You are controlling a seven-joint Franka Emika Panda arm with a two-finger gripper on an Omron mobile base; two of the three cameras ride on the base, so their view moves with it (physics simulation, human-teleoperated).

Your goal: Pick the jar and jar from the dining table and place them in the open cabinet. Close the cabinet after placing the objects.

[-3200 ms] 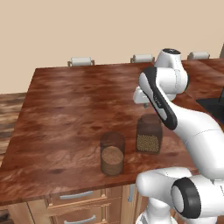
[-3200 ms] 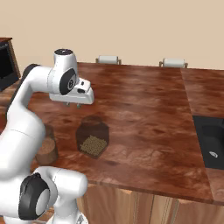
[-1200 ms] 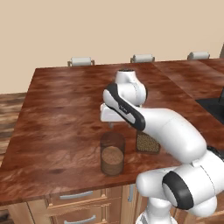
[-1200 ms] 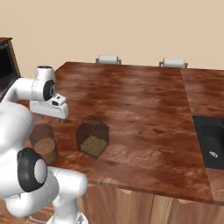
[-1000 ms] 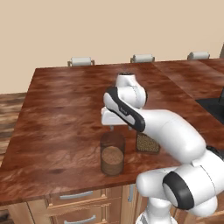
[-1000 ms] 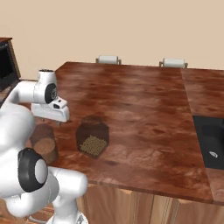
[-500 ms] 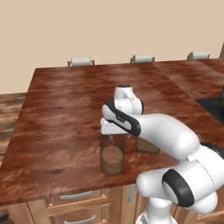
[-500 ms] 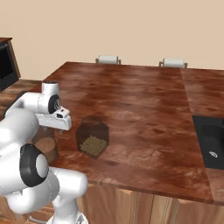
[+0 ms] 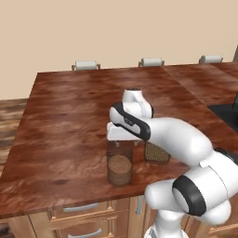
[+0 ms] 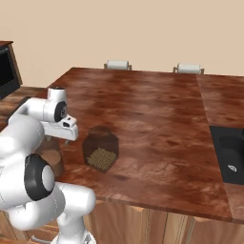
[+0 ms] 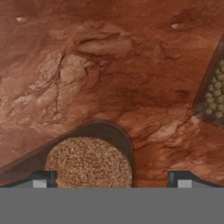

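Note:
The slim jar (image 9: 119, 168) with light-brown powder stands near the front edge of the dining table (image 9: 69, 111). My gripper (image 9: 120, 145) hangs straight over it, open, fingers pointing down around its top. In the hand view the slim jar (image 11: 89, 164) sits between the fingertips (image 11: 43, 178), closer to the left one, and my gripper (image 11: 111, 179) holds nothing. The wider jar (image 9: 155, 152) with olive-yellow pellets stands just to the right, apart from the hand. From the right base view the wider jar (image 10: 101, 150) is in plain sight, while the slim jar (image 10: 50, 159) is partly behind my arm.
Pale grey chair backs (image 9: 86, 65) line the table's far edge. A dark sink (image 10: 231, 155) is set into the counter at the right. Drawers with horizontal handles (image 9: 79, 208) sit below the front edge. A dark oven (image 10: 5, 66) shows at far left.
The hand has come down and forward from above the table's middle until it sits over the slim jar. Jaws stayed open. Both jars have not moved.

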